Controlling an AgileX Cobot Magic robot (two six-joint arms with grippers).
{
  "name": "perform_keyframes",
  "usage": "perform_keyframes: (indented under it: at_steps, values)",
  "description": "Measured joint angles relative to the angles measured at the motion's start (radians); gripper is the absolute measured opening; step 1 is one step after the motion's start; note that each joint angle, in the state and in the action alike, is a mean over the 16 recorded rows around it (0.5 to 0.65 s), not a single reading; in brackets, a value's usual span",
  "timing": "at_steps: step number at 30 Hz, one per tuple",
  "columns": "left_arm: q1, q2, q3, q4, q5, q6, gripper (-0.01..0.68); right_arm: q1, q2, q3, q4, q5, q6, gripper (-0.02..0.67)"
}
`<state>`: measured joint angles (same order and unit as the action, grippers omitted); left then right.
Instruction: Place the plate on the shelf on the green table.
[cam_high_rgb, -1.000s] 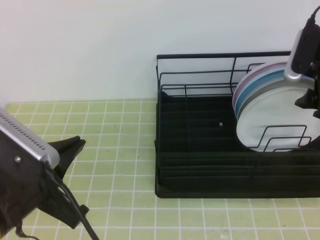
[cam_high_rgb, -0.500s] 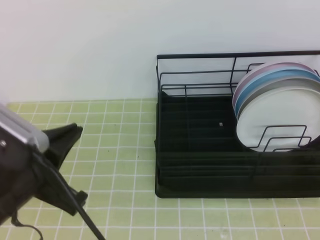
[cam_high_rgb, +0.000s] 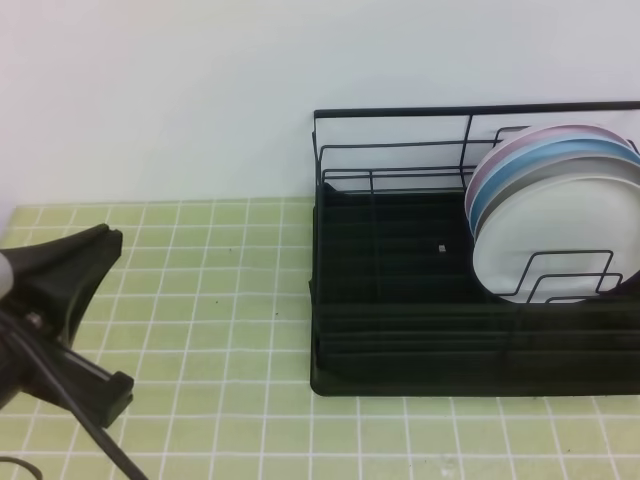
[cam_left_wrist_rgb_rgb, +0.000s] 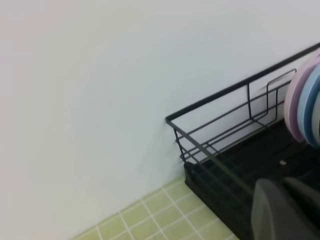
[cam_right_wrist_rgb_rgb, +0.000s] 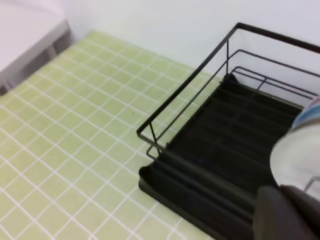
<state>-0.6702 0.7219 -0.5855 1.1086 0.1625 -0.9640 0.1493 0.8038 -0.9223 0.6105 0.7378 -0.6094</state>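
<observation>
At the right edge of the exterior high view, the plate (cam_high_rgb: 560, 235) stands on edge in the right end of the shelf (cam_high_rgb: 400, 300), frontmost of a row, with a blue plate (cam_high_rgb: 545, 160) and a pink plate (cam_high_rgb: 520, 142) behind it. The shelf rests on the green tiled counter (cam_high_rgb: 220, 300). Lower left, the left gripper (cam_high_rgb: 85, 255) hangs over the tiles, jaws together, holding nothing. The right gripper (cam_right_wrist_rgb_rgb: 287, 212) is closed and empty, drawn back from the shelf.
</observation>
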Motion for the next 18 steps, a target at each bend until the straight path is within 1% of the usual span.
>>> perform_keyframes:
  at_steps: [4, 9, 13, 18]
  values:
    - [0.000, -0.009, 0.000, 0.000, 0.003, -0.002, -0.002, 0.000, -0.150, 0.151, 0.026, -0.054, -0.017, 0.000]
    - [0.000, -0.011, 0.000, 0.000, 0.003, -0.003, -0.002, 0.000, -0.314, 0.304, -0.013, -0.103, -0.007, 0.000]
    - [0.000, -0.011, 0.000, 0.000, 0.003, -0.003, -0.002, 0.000, -0.404, 0.396, -0.066, -0.124, 0.007, 0.000]
    - [0.000, -0.011, 0.000, 0.000, 0.003, -0.003, -0.002, 0.000, -0.466, 0.474, -0.130, -0.133, 0.032, 0.000]
